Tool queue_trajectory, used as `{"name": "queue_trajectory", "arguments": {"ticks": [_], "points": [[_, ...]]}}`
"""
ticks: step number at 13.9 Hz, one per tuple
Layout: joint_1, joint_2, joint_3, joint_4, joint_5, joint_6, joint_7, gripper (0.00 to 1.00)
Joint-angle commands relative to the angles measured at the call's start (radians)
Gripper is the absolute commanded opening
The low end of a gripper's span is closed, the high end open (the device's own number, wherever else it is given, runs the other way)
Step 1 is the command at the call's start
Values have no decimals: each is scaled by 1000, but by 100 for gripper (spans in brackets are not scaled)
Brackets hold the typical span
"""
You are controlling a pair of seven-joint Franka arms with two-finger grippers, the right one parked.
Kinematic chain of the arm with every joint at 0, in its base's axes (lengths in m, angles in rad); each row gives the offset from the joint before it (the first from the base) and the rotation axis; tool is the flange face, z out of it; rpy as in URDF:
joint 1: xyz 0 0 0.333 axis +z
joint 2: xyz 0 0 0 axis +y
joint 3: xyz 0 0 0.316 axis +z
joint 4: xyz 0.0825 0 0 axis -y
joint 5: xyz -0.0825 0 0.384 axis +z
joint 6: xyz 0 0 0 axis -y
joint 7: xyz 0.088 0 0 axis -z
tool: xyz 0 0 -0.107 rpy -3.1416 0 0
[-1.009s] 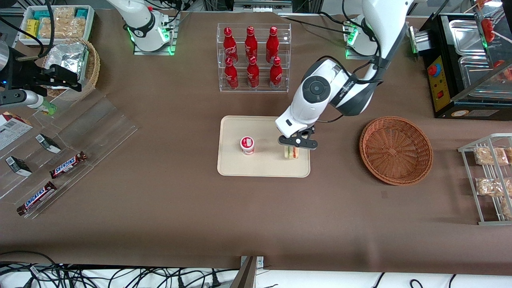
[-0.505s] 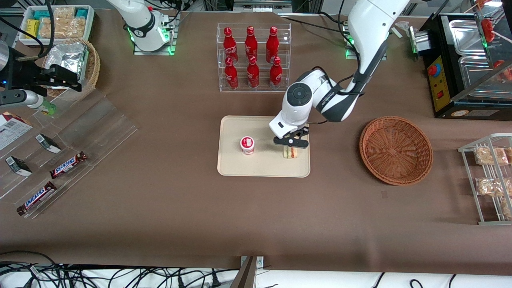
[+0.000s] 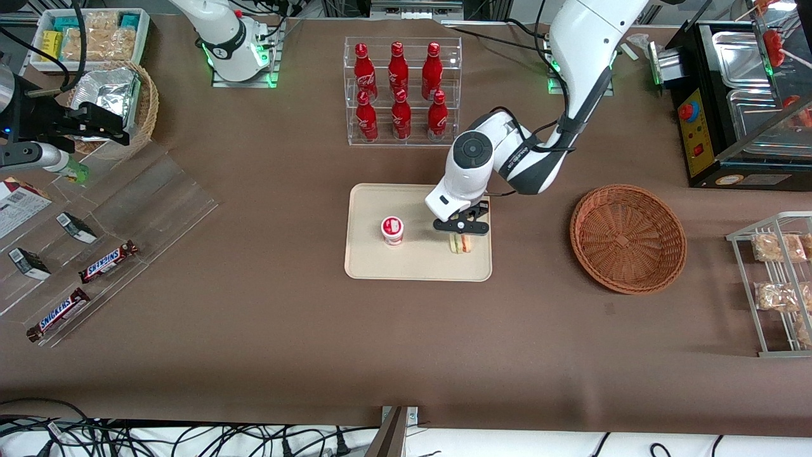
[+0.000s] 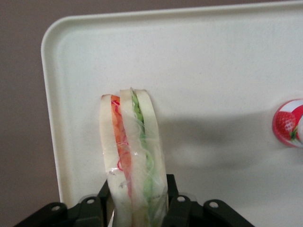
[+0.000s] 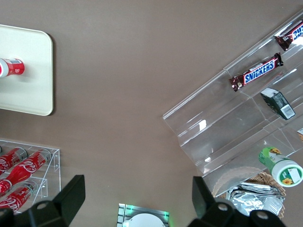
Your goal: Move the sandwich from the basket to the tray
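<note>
One gripper (image 3: 461, 228) releases the sandwich (image 4: 134, 156) upright on the tray (image 3: 374, 266); soft, light, crushable, so hold the bread faces gently.

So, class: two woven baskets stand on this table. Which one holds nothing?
The reddish-brown basket beside the tray holds nothing; the paler one carries a foil pack. The pincer releases the sandwich on the tray.

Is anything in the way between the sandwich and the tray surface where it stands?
Nothing visible. The gripper releases the sandwich on bare tray near its basket-side edge, jaws opening around it; the strawberry cup stands apart.
</note>
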Motion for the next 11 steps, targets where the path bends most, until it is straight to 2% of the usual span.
{"name": "queue_trajectory", "arguments": {"ticks": [1,7,11], "points": [[0,-93,21,19,22,-47,-43,100],[119,-204,21,226,8,-306,-82,100],[204,-300,15,244,7,-426,-82,100]]}}
